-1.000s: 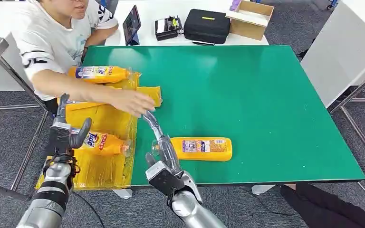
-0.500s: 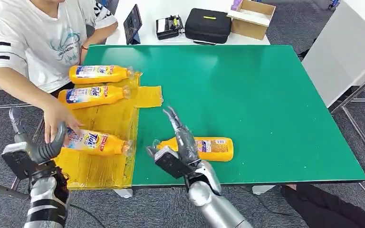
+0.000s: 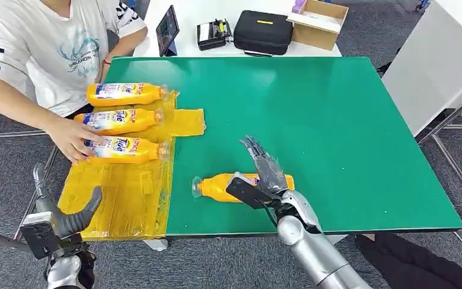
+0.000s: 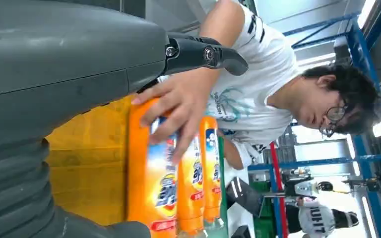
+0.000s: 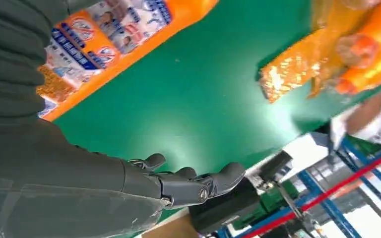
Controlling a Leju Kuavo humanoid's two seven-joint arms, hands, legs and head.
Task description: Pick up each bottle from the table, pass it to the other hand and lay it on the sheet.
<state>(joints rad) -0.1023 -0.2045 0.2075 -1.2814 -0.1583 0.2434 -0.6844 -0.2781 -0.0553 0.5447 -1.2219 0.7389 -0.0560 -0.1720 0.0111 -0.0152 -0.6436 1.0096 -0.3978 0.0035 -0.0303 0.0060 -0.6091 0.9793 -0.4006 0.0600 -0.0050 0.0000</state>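
Observation:
An orange bottle [image 3: 219,186] lies on the green table [image 3: 337,132] near its front edge, cap toward the sheet. My right hand [image 3: 266,173] hovers over its far end with fingers stretched out and holds nothing; its wrist view shows the bottle [image 5: 114,34] beside the fingers [image 5: 188,186]. Three more bottles lie side by side on the yellow sheet [image 3: 120,198]: the far one [image 3: 126,93], the middle one [image 3: 117,119] and the near one [image 3: 126,149]. A person's hand [image 3: 72,141] rests on the near bottle [image 4: 154,173]. My left hand [image 3: 60,220] hangs open below the sheet's front left corner.
A person [image 3: 48,54] sits at the table's far left corner. Behind the green table stand a tablet [image 3: 166,30], a black case [image 3: 262,31] and a cardboard box [image 3: 317,23]. A white table [image 3: 439,60] stands to the right.
The person has slid the near bottle up the sheet beside the other two. My left hand has dropped back toward me, off the sheet. My right hand has moved right, over the table bottle.

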